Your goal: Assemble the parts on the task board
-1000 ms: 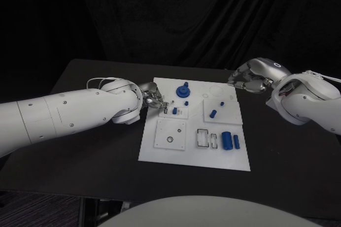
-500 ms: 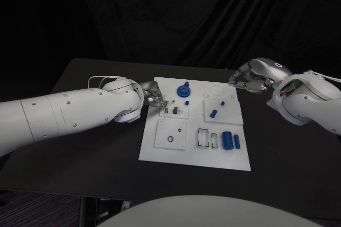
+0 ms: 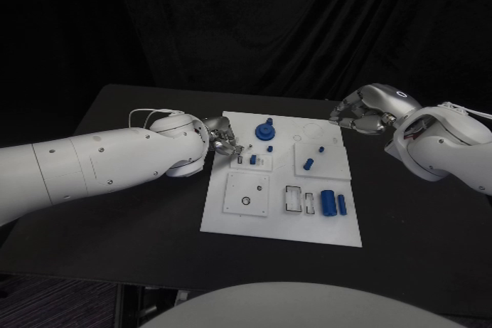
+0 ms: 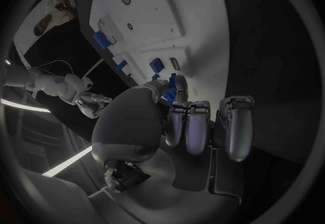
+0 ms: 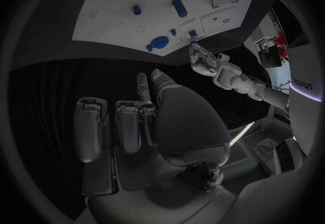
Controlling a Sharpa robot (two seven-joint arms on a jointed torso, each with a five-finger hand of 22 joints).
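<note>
Centrally on the black desk (image 3: pixel 134 221) lies the white task board (image 3: pixel 282 221), carrying several blue parts. A round blue part with a knob (image 3: pixel 266 131) stands near its far edge, small blue pegs (image 3: pixel 253 159) sit on raised square plates in the middle, and a larger blue cylinder (image 3: pixel 327 202) lies beside a slimmer blue piece (image 3: pixel 341 205) toward the near right. The left hand (image 3: pixel 220 141) sits at the board's left edge, fingers curled, with a small blue part (image 4: pixel 169 90) pinched at its fingertips in the left wrist view. The right hand (image 3: pixel 361 116) hovers off the board's far right corner, fingers curled in with nothing in them.
</note>
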